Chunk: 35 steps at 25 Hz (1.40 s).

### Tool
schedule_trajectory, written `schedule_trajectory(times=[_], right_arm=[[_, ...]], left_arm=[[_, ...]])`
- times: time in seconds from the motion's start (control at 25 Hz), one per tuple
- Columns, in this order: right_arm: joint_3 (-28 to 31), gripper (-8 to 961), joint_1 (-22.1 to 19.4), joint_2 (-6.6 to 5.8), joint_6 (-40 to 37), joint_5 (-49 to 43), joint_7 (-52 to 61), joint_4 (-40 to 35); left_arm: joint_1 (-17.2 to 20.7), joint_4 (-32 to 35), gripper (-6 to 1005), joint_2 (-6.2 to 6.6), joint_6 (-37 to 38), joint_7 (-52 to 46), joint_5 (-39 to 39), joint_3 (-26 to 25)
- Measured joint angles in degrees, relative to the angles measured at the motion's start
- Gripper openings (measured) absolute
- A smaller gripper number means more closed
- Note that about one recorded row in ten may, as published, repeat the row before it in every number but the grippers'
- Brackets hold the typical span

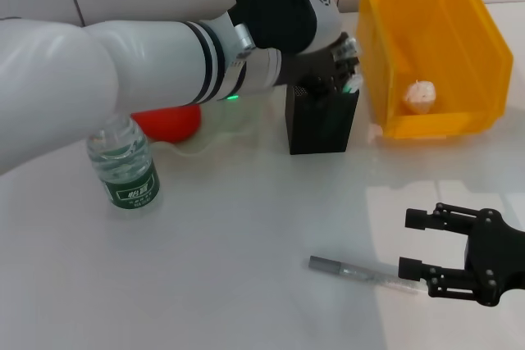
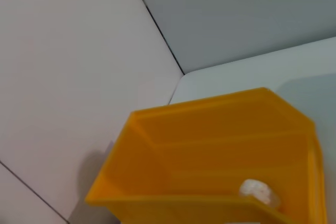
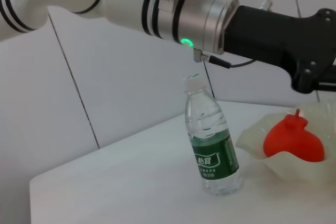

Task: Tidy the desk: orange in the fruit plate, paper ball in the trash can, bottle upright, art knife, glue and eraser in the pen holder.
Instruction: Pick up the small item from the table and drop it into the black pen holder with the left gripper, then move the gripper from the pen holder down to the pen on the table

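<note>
Nearest, at the lower right of the head view, the right gripper point(image 1: 414, 243) is seen low over the table point(image 1: 246, 284), fingers spread wide and empty, with the art knife point(image 1: 361, 271), a slim grey stick, lying flat just beside its lower fingertip; contact cannot be confirmed. At middle left the bottle point(image 1: 125, 163) is already upright. Behind it the orange point(image 1: 168, 123) is seen resting in the fruit plate point(image 1: 215, 138), largely hidden by the left arm; the right wrist view shows both plainly, the orange point(image 3: 292, 140) in the plate point(image 3: 252, 142) beside the bottle point(image 3: 211, 137). At centre the pen holder point(image 1: 321, 120) is found with the left gripper point(image 1: 340, 67) poised right over its mouth; whether its fingers are apart or closed cannot be told, though it most likely carries an item. Farthest, upper right, the paper ball point(image 1: 419, 96) is seen inside the trash can point(image 1: 435, 47). Glue and eraser are not made out. The step in hand is judged to be a drop into the pen holder by the left arm. Next, the knife would need to be pinched flat off the table and carried to the holder; the left arm over the opening would stand in the way until cleared.
</note>
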Motion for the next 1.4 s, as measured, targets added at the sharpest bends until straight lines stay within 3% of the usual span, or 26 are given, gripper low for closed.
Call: schedule_trajectory(times=[0.52, 1.04, 1.2, 1.32, 1.4], right_arm=[[-0.1, 740, 0.1, 0.09, 0.0, 0.0, 0.0, 0.0], [-0.1, 739, 0.1, 0.09, -0.1, 0.0, 0.0, 0.0], [0.3, 739, 0.1, 0.07, -0.4, 0.0, 0.0, 0.0], [0.6, 739, 0.0, 0.04, -0.5, 0.3, 0.0, -0.3], [1.2, 739, -0.2, 0.04, -0.6, 0.5, 0.0, -0.5]], left_arm=[[-2.4, -5.3, 390, -0.01, -4.4, 0.0, 0.0, 2.4], [-2.3, -5.6, 420, 0.0, -6.9, 0.0, 0.0, 3.4], [-1.6, -3.3, 613, 0.01, -5.0, -0.3, -0.6, 2.0], [1.3, 3.9, 717, 0.27, 0.1, 0.7, -3.9, -0.9], [5.2, 10.9, 772, 0.47, 4.4, 5.6, -9.4, -3.3]])
